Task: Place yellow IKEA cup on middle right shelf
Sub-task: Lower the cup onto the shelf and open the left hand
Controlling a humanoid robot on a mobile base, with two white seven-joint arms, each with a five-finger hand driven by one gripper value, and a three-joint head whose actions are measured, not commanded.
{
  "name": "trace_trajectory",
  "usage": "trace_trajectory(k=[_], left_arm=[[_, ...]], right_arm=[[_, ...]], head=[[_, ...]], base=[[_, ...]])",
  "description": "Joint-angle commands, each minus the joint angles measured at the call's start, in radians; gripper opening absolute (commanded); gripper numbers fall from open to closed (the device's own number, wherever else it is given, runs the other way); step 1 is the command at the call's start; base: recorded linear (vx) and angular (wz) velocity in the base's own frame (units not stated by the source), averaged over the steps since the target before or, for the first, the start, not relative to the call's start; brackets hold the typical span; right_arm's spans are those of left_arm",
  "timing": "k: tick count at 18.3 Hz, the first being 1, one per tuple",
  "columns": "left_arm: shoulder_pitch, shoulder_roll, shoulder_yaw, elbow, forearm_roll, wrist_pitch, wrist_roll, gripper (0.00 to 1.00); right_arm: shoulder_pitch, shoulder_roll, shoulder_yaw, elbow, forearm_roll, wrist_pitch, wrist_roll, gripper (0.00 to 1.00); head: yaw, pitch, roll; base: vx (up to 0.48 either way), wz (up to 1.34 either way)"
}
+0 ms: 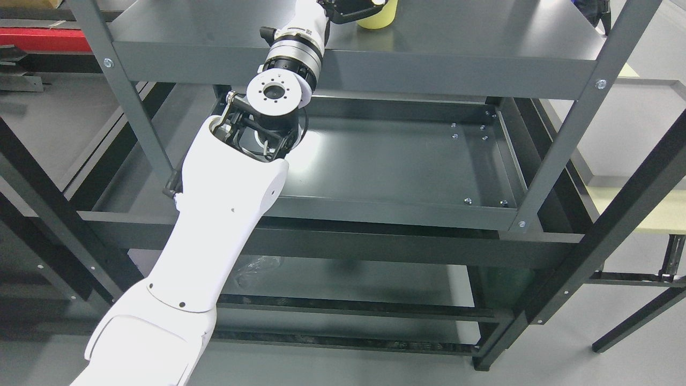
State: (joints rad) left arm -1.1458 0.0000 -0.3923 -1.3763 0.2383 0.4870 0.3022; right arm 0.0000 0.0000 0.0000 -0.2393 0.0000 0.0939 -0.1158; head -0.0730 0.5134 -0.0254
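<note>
the left arm [214,214] comes in from the lower left corner and reaches up and to the right, its white forearm crossing in front of the dark grey metal shelf unit [557,161]. past the silver wrist joint [293,53] the left hand [351,9] sits at the very top edge of the view, over the upper shelf board [482,37]. only the lower part of the hand shows; its dark fingers [343,16] reach across the near side of the yellow cup [381,19] and touch it, but the frame cuts off the rest, so i cannot tell whether they are closed around the cup or merely resting against it. the cup stands upright with its base on the upper shelf board, roughly in the middle of the board's width and toward the back, with only its lower part visible. below that board lies a tray-like shelf [402,161] with raised rims and a few screws near its right side. lower down another shelf level [348,279] carries a piece of crumpled clear plastic [257,268] near the arm. a pale table [643,209] stands just beside the shelf unit on the right. the right arm does not show.
</note>
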Motion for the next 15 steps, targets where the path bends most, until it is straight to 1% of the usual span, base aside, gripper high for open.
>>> trace_trajectory(k=[1,2,5,6,7,9,11,12,15], left_arm=[[0.017,0.017,0.068,-0.021,-0.001,-0.109,0.017,0.08],[0.015,0.017,0.069,-0.021,-0.001,-0.135,0.035,0.0],[0.015,0.017,0.056,-0.012,-0.008,-0.131,0.064,0.01],[0.015,0.017,0.056,-0.006,-0.019,-0.127,0.066,0.11],[0.014,0.017,0.052,-0.001,-0.028,-0.099,0.061,0.34],[0.008,0.017,0.033,0.0,-0.042,-0.039,0.057,0.67],[0.009,0.017,0.026,0.009,-0.053,-0.033,0.057,0.9],[0.008,0.017,0.026,0.016,-0.053,-0.033,0.057,0.97],[0.011,0.017,0.032,0.019,-0.05,-0.034,0.057,0.99]], right_arm=[[0.014,-0.017,0.017,0.0,-0.025,0.0,-0.001,0.99],[0.012,-0.017,0.017,0.0,-0.025,0.0,-0.001,0.99],[0.014,-0.017,0.017,0.0,-0.025,0.0,-0.001,0.99],[0.014,-0.017,0.017,0.0,-0.025,0.0,-0.001,0.99],[0.014,-0.017,0.017,0.0,-0.025,0.0,-0.001,0.99],[0.014,-0.017,0.017,0.0,-0.025,0.0,-0.001,0.99],[0.014,-0.017,0.017,0.0,-0.025,0.0,-0.001,0.99],[0.014,-0.017,0.017,0.0,-0.025,0.0,-0.001,0.99],[0.014,-0.017,0.017,0.0,-0.025,0.0,-0.001,0.99]], head=[[0.0,0.0,0.0],[0.0,0.0,0.0],[0.0,0.0,0.0],[0.0,0.0,0.0],[0.0,0.0,0.0],[0.0,0.0,0.0],[0.0,0.0,0.0],[0.0,0.0,0.0],[0.0,0.0,0.0]], base=[[0.0,0.0],[0.0,0.0],[0.0,0.0],[0.0,0.0],[0.0,0.0],[0.0,0.0],[0.0,0.0],[0.0,0.0],[0.0,0.0]])
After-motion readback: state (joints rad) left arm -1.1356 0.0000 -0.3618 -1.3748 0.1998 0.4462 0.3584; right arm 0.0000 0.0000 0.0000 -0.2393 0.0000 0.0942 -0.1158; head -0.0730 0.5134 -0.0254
